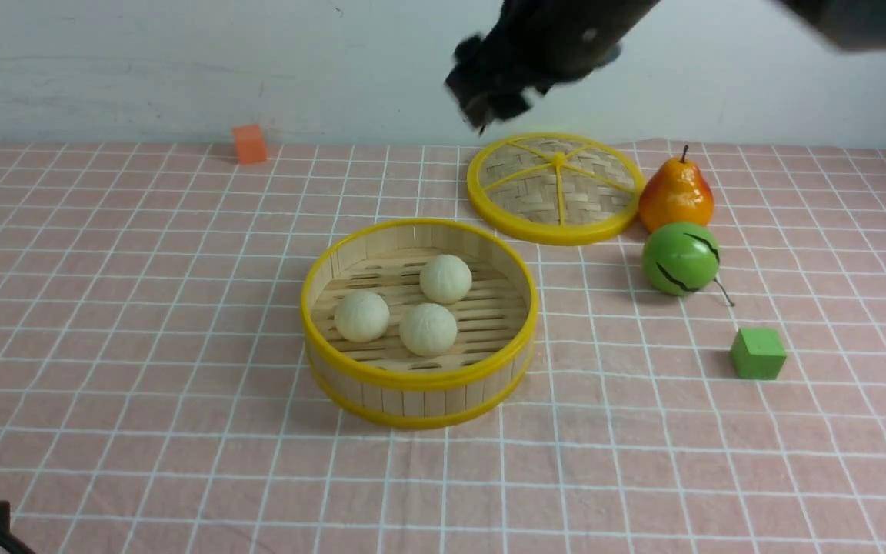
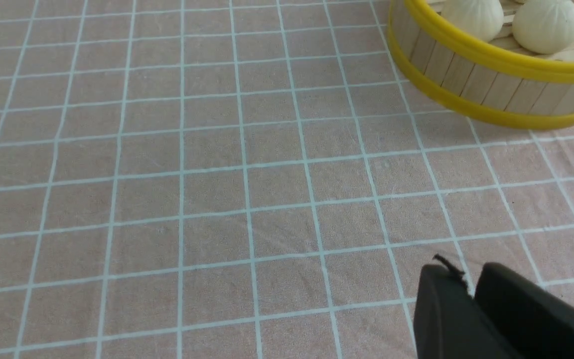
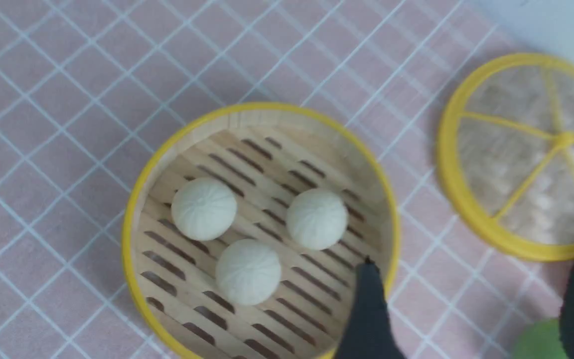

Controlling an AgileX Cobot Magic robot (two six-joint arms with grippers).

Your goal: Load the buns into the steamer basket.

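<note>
Obs. The right claw (image 3: 475, 260) stands spread wide and empty, with nothing between its fingers. It hangs high above the checked cloth (image 1: 143, 308). Judging from its own camera, it is over the strip between the steamer basket (image 1: 420, 377) and the woven lid (image 1: 554, 188).

Position of task items: all three buns (image 1: 428, 329) lie on the slotted floor of the basket, below the right claw and just to one side of it. They sit near each other but apart, and none is against the wall. One finger's tip lines up with the basket rim in the wrist view, well above it. The green fruit (image 1: 680, 258) sits below the other finger.

Handling (judgement): the buns look light, smooth and near-spherical, so they are likely to roll or squirt out of a hard pinch. They may be slightly yielding. The best hold is from straight above, pads on opposite sides at the widest girth, with a gentle close. The pleated ridges should give some bite.

Pose: the right arm reaches in from up high with its wrist pitched downward; it is blurred in the front view. The left claw (image 2: 471, 279) is well above bare cloth with its fingers drawn together on nothing. The basket is well ahead of it and off to one side.

Task looks complete.
</note>
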